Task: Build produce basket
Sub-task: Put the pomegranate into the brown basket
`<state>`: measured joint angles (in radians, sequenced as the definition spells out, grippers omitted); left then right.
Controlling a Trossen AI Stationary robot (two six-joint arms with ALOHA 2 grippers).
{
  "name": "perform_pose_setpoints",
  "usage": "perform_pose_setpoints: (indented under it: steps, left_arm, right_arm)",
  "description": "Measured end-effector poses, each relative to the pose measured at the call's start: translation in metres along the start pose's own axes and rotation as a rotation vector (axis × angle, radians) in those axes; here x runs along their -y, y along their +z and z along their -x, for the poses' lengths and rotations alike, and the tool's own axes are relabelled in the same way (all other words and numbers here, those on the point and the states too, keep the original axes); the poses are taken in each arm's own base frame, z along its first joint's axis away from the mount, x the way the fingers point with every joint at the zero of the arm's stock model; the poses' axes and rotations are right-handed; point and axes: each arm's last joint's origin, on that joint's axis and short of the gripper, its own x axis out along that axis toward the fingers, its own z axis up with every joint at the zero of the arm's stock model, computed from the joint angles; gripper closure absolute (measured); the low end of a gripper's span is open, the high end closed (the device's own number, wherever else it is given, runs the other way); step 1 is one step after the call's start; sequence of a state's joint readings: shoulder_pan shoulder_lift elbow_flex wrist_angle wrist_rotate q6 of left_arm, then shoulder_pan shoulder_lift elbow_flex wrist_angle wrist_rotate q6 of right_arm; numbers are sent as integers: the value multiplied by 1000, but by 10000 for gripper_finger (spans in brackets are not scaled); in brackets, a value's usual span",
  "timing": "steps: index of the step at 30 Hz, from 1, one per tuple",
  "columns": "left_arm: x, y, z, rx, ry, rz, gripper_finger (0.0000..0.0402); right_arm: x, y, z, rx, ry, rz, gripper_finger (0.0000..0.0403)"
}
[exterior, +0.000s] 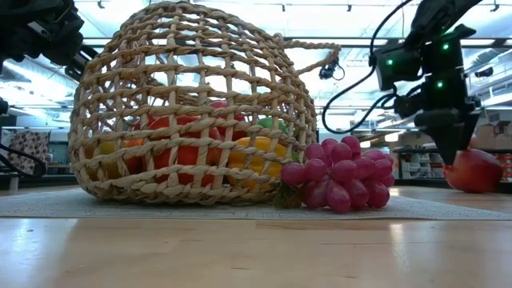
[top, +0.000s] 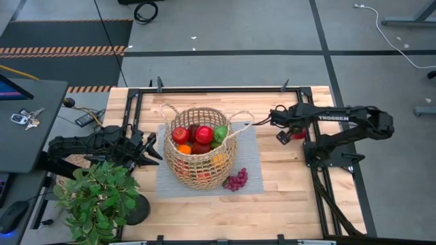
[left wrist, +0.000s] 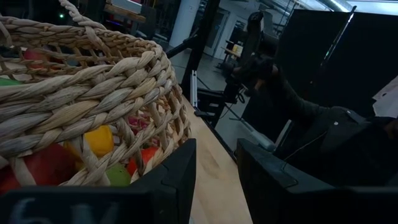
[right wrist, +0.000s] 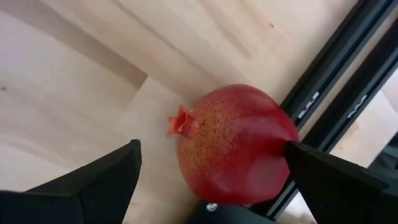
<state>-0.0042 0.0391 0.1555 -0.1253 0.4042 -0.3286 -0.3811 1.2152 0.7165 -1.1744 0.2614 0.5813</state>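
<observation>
Basket (top: 199,146): round open-weave wicker, two thin loop handles, standing on a grey mat (top: 248,146) in the middle of the table (top: 286,204). The low view shows it leaning toward the left arm's side.

Basket contents: two red apples (top: 180,134) at the top, a dark red fruit between and below them, a green pear (top: 220,133) against the rim on the right arm's side, an orange (top: 184,149) lower down. Yellow and orange pieces show through the weave in the low view.

Grapes (top: 236,180): purple-red bunch lying on the mat, touching the basket's foot on the side toward the table's near edge and the right arm.

Pomegranate (right wrist: 233,144): dark red, with a small crown, lying on bare wood near the table's right edge, close against the black frame rail (right wrist: 329,99).

Right gripper (right wrist: 211,180): at the pomegranate, jaws spread wide, one finger to each side of the fruit; whether either finger touches it cannot be told.

Left gripper (left wrist: 214,180): raised beside the basket on its left side, jaws released with a gap between the fingers, nothing in them; the basket wall is just beside one finger.

Plant (top: 95,197): potted, green, at the table's near left corner.
</observation>
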Motion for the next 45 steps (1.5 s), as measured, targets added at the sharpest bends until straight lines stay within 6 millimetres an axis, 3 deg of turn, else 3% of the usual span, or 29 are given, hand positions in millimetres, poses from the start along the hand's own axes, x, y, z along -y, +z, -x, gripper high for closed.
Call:
perform_pose_setpoints:
  steps: [4,7,11,15,20,22,26,32,39,45]
  left_arm:
    - [0,0,0,0,0,0,280]
    - [0,0,0,0,0,0,280]
    - [0,0,0,0,0,0,280]
    - [0,0,0,0,0,0,280]
    - [0,0,0,1,0,-1,280]
    - [0,0,0,0,0,0,280]
    - [0,0,0,0,0,0,280]
    - [0,0,0,0,0,0,280]
    - [0,0,0,1,0,0,280]
    - [0,0,0,0,0,0,280]
  right_arm:
    - [-3,5,-4,7,-2,16,3]
    - [-16,7,-3,19,145,41,3]
    - [-34,3,3,67,266,112,3]
    - [-47,-7,14,119,251,168,3]
    - [-68,-32,30,204,329,309,3]
    - [-80,-49,38,312,336,397,3]
    - [-108,-93,56,483,517,613,3]
    - [-117,-143,58,499,577,724,3]
    - [-122,-146,62,609,598,693,4]
    - [-128,-150,68,591,706,654,17]
